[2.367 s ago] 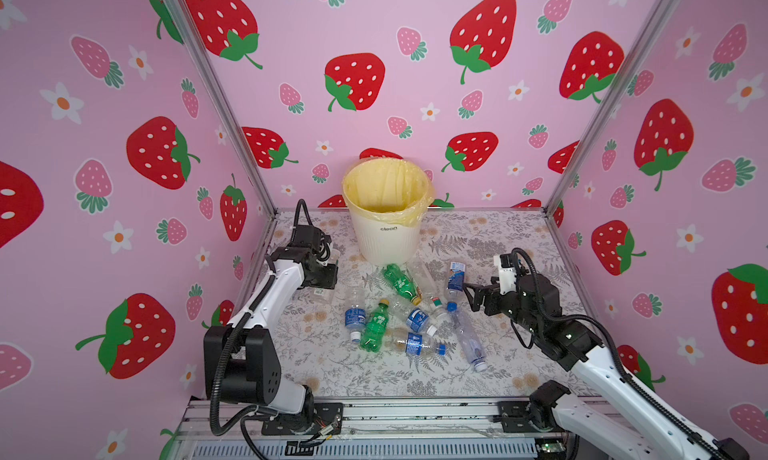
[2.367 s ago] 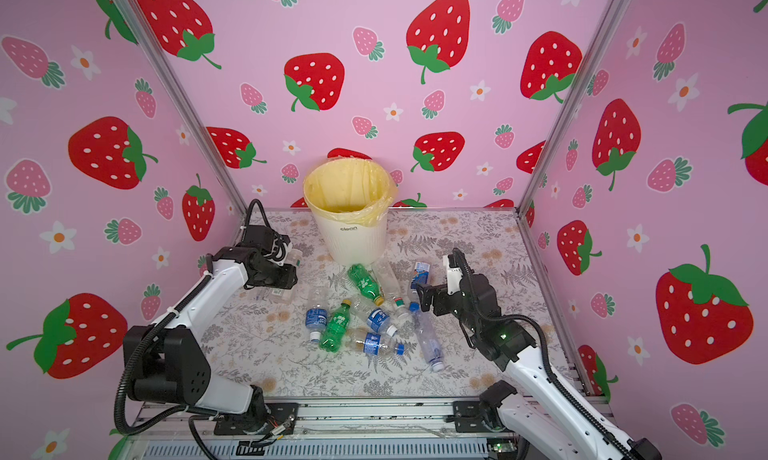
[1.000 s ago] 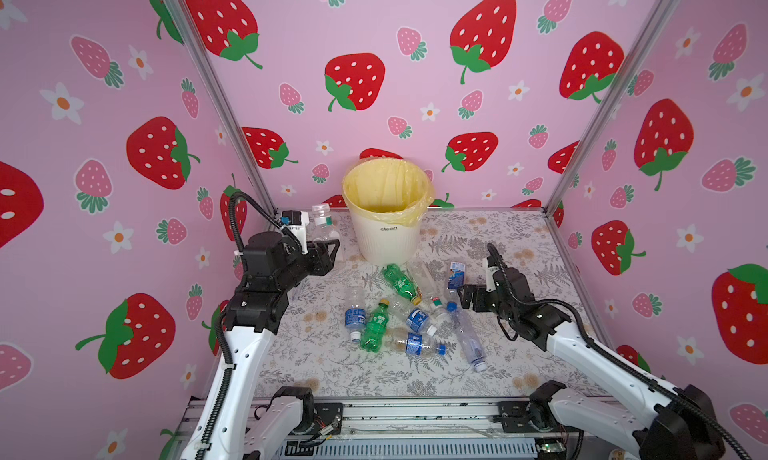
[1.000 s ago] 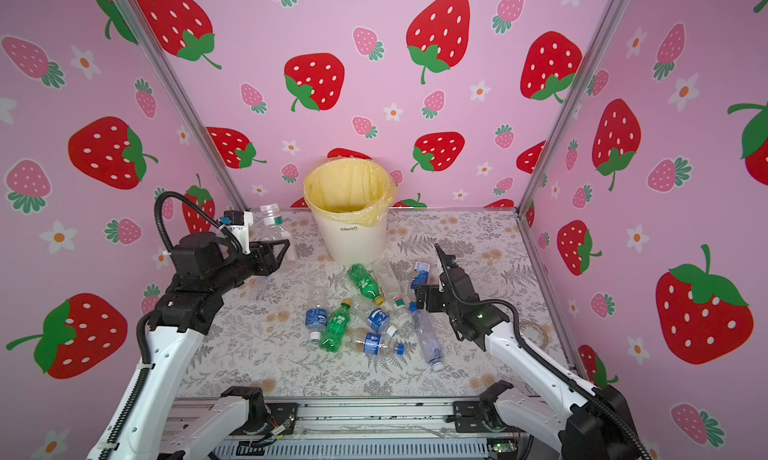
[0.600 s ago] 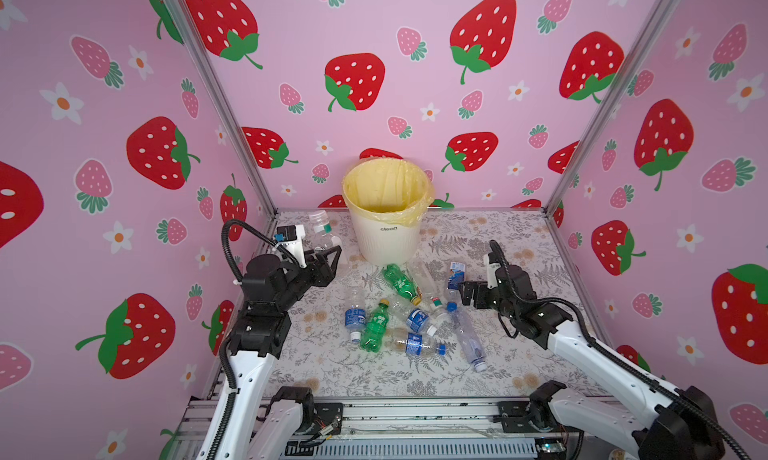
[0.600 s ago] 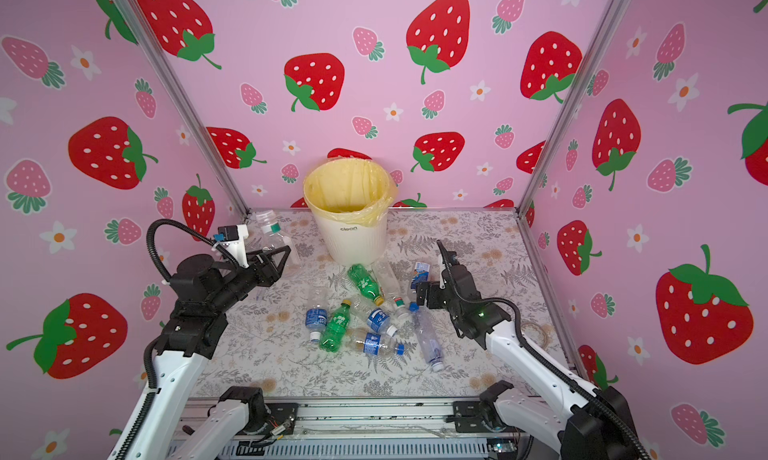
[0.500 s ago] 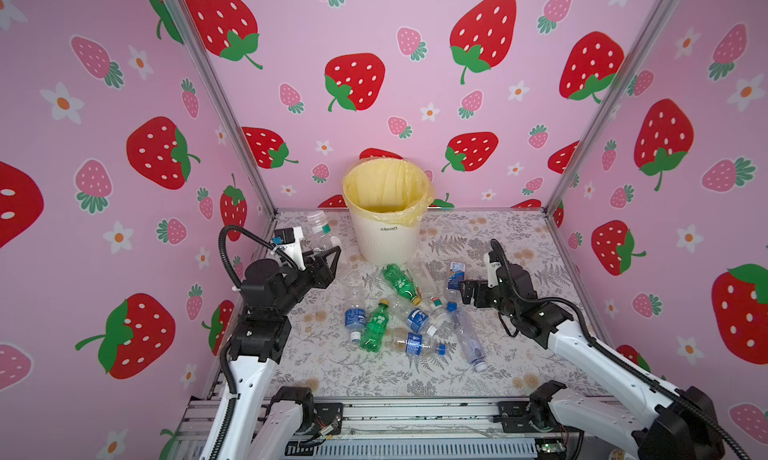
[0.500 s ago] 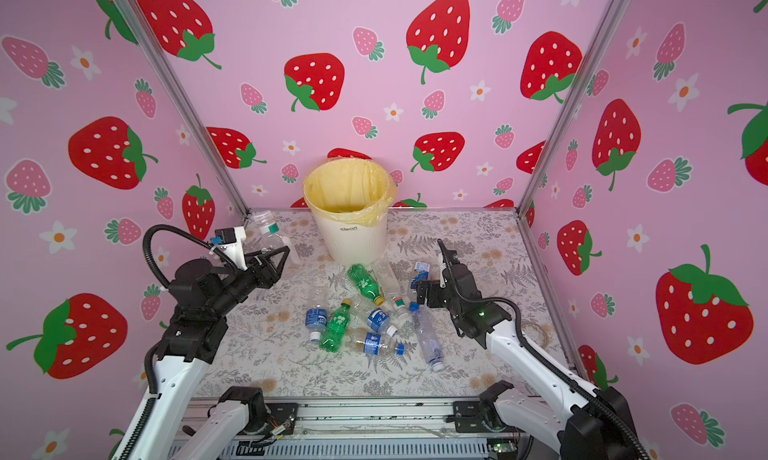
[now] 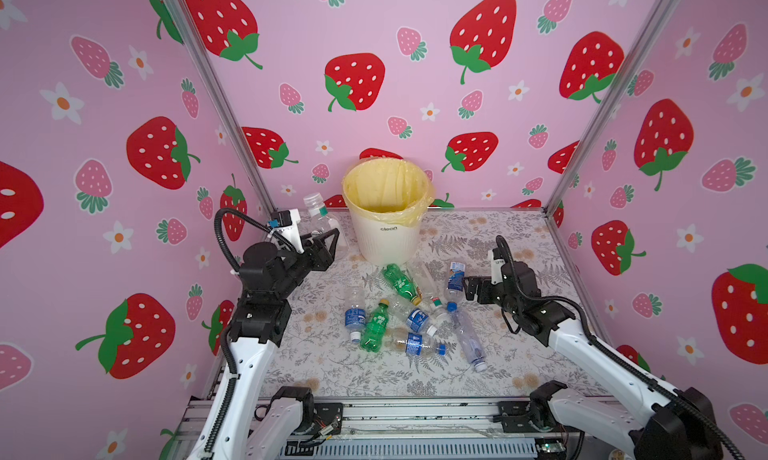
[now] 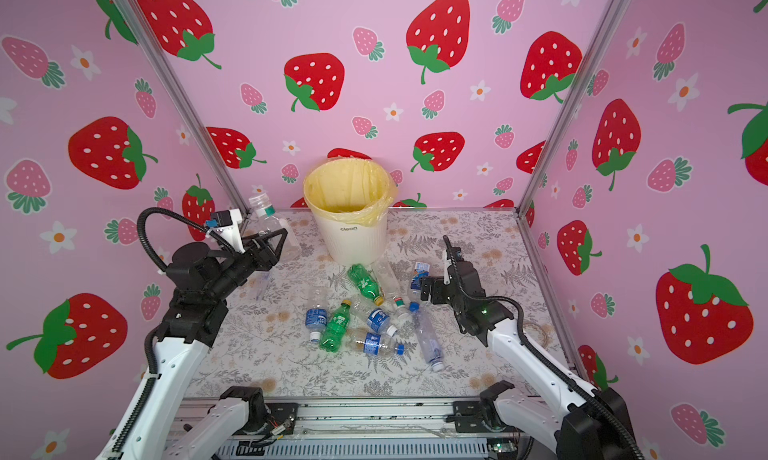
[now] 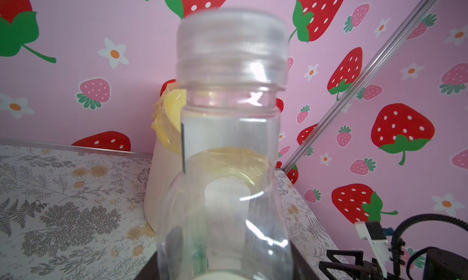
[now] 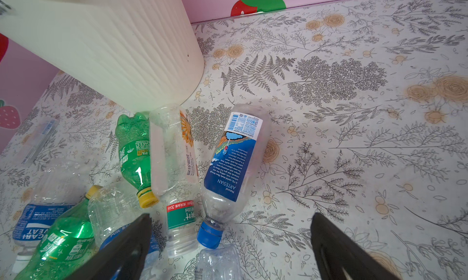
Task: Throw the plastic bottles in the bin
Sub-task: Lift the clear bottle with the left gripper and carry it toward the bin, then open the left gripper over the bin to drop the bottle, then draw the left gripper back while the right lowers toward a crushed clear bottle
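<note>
The left gripper (image 9: pixel 326 241) is clamped around a clear bottle (image 9: pixel 322 218) with a see-through cap and a green band at the neck, nothing visible inside. It's lifted off the table (image 9: pixel 498 237), just left of the bin (image 9: pixel 386 245), beside the wall and not over the opening. Its long axis is close to upright, cap up and leaning back-left, away from the bin. The bin is white and ribbed with a yellow liner (image 9: pixel 386 187). In front of it the other bottles lie on their sides in a pile, including two green bottles (image 9: pixel 401 283). The right gripper (image 12: pixel 230 223) is spread wide and empty, low by a blue-label bottle (image 12: pixel 233 159) whose blue cap points at it.
</note>
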Robot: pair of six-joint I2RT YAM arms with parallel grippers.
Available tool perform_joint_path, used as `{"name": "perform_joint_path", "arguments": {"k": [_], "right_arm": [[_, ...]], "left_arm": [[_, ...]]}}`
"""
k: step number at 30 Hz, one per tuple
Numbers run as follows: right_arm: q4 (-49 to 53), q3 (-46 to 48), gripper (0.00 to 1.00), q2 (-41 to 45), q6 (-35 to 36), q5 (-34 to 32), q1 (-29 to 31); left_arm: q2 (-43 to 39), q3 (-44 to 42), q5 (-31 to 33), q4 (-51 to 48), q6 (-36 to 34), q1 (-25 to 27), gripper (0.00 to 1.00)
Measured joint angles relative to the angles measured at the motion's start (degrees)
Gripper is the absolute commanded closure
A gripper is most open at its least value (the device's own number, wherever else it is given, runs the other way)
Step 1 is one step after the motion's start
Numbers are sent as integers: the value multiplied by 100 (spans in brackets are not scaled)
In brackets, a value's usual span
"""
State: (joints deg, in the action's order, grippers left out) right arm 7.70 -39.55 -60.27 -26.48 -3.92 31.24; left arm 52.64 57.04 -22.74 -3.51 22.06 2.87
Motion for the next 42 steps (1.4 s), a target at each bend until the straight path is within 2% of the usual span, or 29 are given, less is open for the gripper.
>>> {"name": "perform_joint_path", "arguments": {"k": [4, 7, 11, 13, 16, 18, 22, 27, 33, 42], "right_arm": [[-35, 81, 1, 11, 63, 42, -116], [-35, 157, 1, 57, 85, 52, -186], [-22, 192, 1, 181, 107, 57, -278], [-11, 192, 1, 269, 109, 57, -323], [26, 192, 1, 409, 109, 55, -365], [63, 192, 1, 509, 107, 52, -367], [129, 192, 1, 704, 90, 52, -369], [232, 195, 1, 767, 59, 57, -389], [278, 195, 1, 903, 7, 103, -389], [302, 195, 1, 745, -55, 205, -389]], "left_arm": [[997, 1241, -33, -107, -304, 179, 52], [1836, 2350, 28, -201, -564, 361, 46], [3121, 4048, 280, -608, -883, 695, 12], [3825, 4937, 356, -903, -1036, 811, 1], [4819, 6207, 608, -1589, -1158, 931, 1], [5209, 6647, 879, -1998, -1187, 970, 1], [5213, 6546, 1397, -2481, -1182, 977, 1], [4050, 5320, 1679, -2306, -1156, 957, 1], [2981, 4787, 1788, -2157, -1132, 942, 1], [2581, 3821, 1685, -2264, -1038, 890, 1]]}}
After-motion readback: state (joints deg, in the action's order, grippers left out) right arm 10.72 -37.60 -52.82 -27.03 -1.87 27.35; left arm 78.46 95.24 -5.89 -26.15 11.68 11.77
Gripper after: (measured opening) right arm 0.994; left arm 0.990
